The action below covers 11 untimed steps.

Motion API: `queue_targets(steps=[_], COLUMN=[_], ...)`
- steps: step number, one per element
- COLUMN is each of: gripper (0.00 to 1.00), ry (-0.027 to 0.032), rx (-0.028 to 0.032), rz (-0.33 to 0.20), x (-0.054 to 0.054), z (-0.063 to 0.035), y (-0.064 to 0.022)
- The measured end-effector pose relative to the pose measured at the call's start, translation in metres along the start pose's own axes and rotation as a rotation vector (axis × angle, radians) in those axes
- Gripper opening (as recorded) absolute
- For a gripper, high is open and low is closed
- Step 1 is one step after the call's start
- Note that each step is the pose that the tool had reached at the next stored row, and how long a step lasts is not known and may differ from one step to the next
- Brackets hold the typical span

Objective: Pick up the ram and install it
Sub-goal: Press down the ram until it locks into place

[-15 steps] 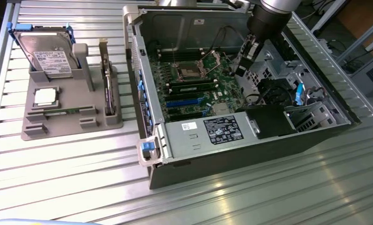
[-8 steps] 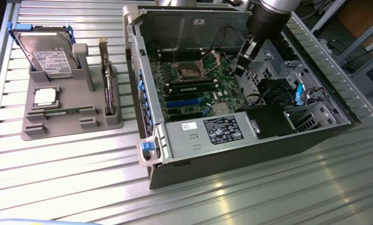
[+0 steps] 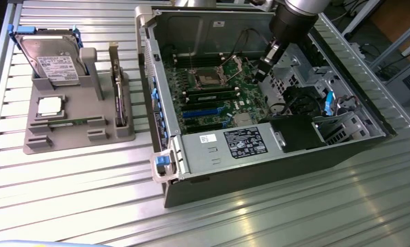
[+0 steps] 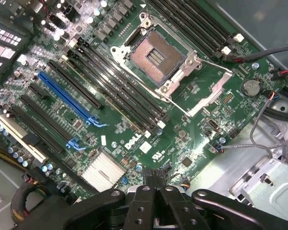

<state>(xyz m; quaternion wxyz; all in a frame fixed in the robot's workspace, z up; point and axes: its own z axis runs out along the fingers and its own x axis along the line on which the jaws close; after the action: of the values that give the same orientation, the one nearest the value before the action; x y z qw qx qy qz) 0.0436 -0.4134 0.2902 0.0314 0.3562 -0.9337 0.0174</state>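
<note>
The ram (image 3: 71, 123) is a thin green stick lying in a front slot of the grey holder (image 3: 88, 105) at the exterior view's left, far from my gripper. My gripper (image 3: 262, 72) hangs inside the open computer case (image 3: 212, 149), above the green motherboard (image 3: 222, 110) and beside the empty processor socket (image 3: 208, 78). In the wrist view its black fingers (image 4: 145, 203) are pressed together with nothing between them, so the gripper (image 4: 157, 191) is shut. Below it lie the socket (image 4: 156, 57) and the long black memory slots (image 4: 113, 91).
The holder also carries a hard drive (image 3: 50, 59), a square silver processor chip (image 3: 49, 105) and a dark card with a metal bracket (image 3: 119, 98). Cables (image 3: 284, 100) and a drive cage (image 3: 336, 126) crowd the case's right side. Its walls stand high around the board.
</note>
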Motion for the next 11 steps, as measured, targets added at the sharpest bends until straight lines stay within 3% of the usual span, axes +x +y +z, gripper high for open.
queue_targets(steps=[4, 6, 7, 8, 11], gripper=[0.1, 0.1, 0.1, 0.1, 0.1], ry=[-0.0023, -0.0113, -0.0253, -0.0281, -0.028], rx=[-0.0041, -0.0143, -0.0305, -0.0336, -0.034], rz=[0.015, 0.018, 0.02, 0.022, 0.026], x=[0.0011, 0.0015, 0.0021, 0.0023, 0.0029], z=[-0.0001, 0.0001, 0.0001, 0.0001, 0.0002], y=[0.0009, 0.0014, 0.0019, 0.0022, 0.0026])
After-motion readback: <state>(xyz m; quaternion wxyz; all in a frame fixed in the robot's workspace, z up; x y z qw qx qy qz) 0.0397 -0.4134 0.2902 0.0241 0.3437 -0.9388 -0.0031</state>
